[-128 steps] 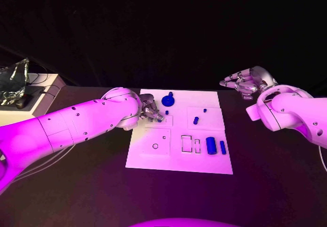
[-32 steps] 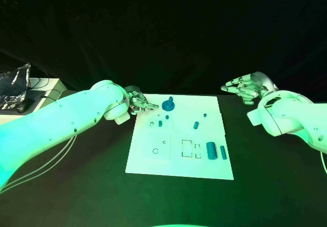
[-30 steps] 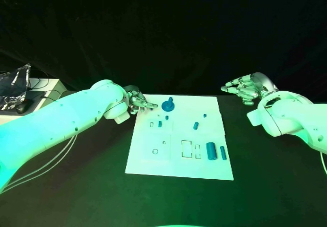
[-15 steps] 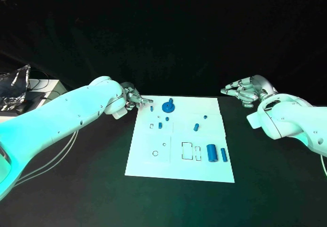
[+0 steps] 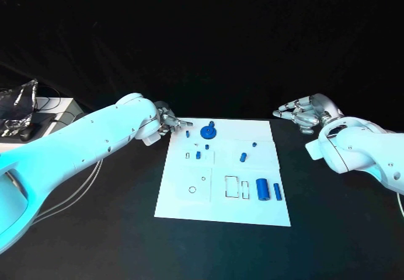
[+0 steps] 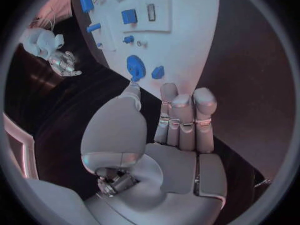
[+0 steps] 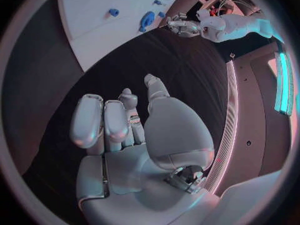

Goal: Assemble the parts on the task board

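Small blue plastic parts [image 5: 262,189] on the flat white task board [image 5: 223,211] look light, rigid and slippery; pinch each across its sides. Left hand [image 5: 166,124], at the board's far-left corner, is empty, fingers loosely spread. Right hand [image 5: 303,114], beyond its far-right corner, likewise holds nothing.

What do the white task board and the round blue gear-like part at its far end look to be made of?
White task board: looks like matt rigid plastic or painted sheet; flat, even white, thin cut outlines, no glare. It could be either.

Round blue gear-like part: probably moulded or printed plastic; uniform saturated blue, dull surface without metallic shine in the left wrist view.
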